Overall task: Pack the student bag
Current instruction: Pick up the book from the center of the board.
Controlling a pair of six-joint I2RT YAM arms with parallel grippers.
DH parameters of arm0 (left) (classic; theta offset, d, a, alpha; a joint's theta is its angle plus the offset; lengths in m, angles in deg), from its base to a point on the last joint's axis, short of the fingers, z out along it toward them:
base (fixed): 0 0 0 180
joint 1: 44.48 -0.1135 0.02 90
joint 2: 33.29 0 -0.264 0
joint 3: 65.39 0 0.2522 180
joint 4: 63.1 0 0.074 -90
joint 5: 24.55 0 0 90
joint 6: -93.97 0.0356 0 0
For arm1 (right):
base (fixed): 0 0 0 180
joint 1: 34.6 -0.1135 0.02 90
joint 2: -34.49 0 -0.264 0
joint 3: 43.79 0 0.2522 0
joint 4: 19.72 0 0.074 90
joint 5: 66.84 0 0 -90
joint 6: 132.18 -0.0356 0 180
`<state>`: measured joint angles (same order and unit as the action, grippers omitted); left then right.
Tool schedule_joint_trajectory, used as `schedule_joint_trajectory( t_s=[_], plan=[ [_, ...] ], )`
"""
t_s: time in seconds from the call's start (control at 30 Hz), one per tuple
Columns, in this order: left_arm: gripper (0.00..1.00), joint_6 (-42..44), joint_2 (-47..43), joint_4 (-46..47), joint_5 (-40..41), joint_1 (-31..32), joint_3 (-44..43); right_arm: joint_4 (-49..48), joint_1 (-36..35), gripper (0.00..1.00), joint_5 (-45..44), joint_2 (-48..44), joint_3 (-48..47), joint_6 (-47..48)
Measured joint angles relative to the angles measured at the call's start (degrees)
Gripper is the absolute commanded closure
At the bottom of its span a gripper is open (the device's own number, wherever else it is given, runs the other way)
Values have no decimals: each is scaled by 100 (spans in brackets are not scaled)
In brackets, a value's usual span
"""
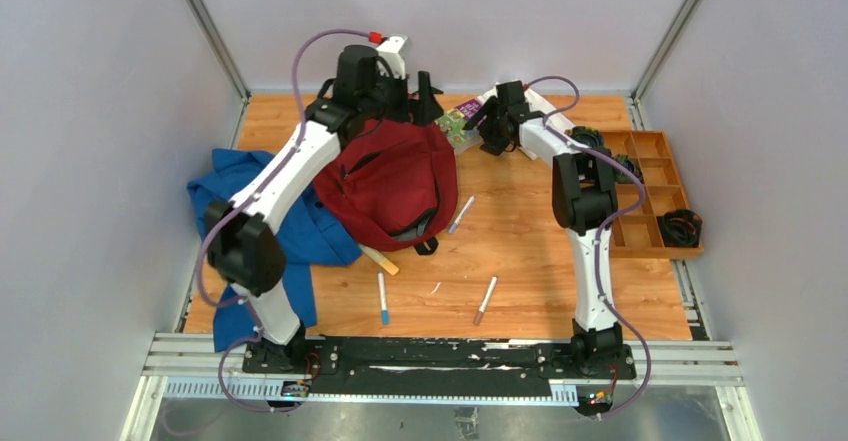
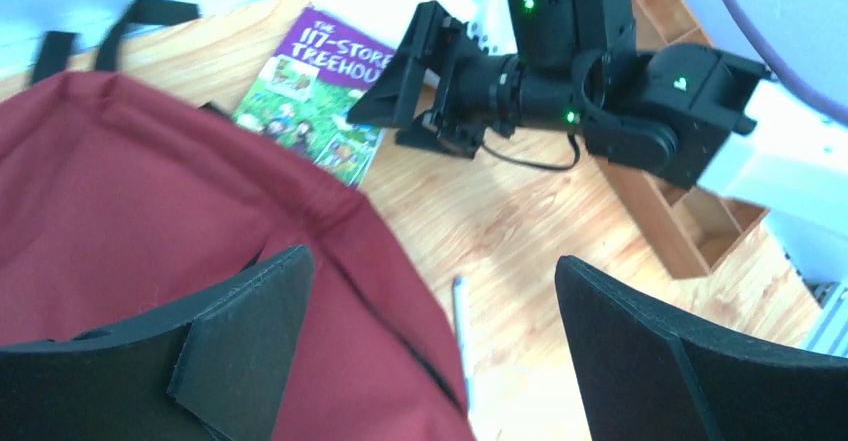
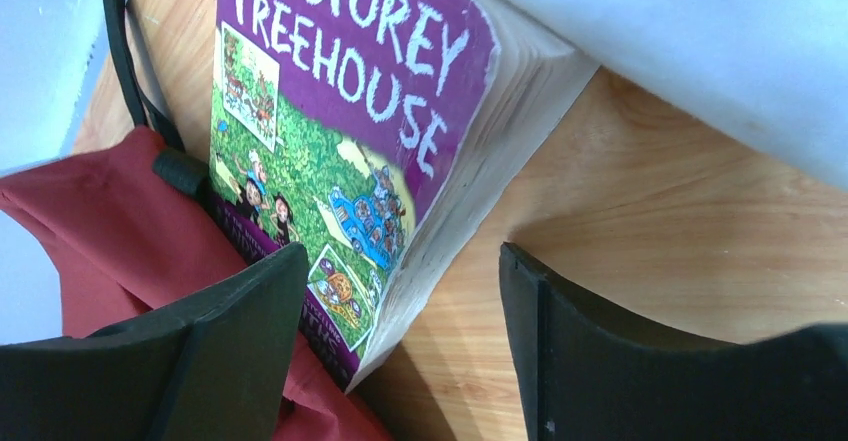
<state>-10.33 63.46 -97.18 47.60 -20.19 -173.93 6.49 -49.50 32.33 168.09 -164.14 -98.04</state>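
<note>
Wooden table (image 1: 530,251) between pale walls, and at its left edge a blue garment (image 1: 270,221) lies partly under the bag (image 1: 390,176). The bag lies flat left of centre, its top end toward the back wall. Our left gripper (image 2: 432,261) hovers over that top end with its jaws wide and nothing between them. We cannot tell from here how far the main zip is open.

Loose pens (image 1: 461,214) lie beside and in front of the bag. Just right of the bag's top sits the book (image 1: 462,124), one corner touching the red fabric. Our right gripper (image 3: 402,251) has its jaws open around the book's page edge near that corner and has not clamped.

We judge the step in hand to be taking the book. To do it well we should push the fingers further onto the cover before closing, so the grip catches the whole block of pages and not a few leaves. The left gripper should pinch the upper lip of the bag and lift it, so the mouth gapes. Then the book can go in spine first.

A compartment tray (image 1: 650,241) stands at the far right.
</note>
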Motion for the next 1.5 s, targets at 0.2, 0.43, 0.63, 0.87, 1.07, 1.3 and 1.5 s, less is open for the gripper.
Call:
schedule_joint_trajectory(
  t_s=[0.2, 0.43, 0.63, 0.87, 1.07, 1.3, 1.5],
  plan=[
    [1, -490, 1519, 546, -262, 146, -634, -22, 2, 47, -83, 120, -55, -323],
    [0, -654, 2269, 562, -293, 151, -647, -31, 9, 77, -85, 264, -184, -688],
    [0, -573, 2260, 564, -275, 140, -656, -87, 22, 100, -59, 321, -319, -752],
    [0, -566, 2105, 570, -271, 133, -426, -105, -20, 100, -125, 227, -286, -339],
    [0, -570, 1727, 592, -258, 129, -90, -61, -175, 100, -479, -479, 302, 216],
    [0, -590, 1176, 702, -278, 129, 197, -33, -201, 100, -608, -1652, 1226, 835],
    [0, -590, 761, 815, -422, 129, 433, 107, -201, 100, -619, -2684, 1937, 1425]
  ],
)
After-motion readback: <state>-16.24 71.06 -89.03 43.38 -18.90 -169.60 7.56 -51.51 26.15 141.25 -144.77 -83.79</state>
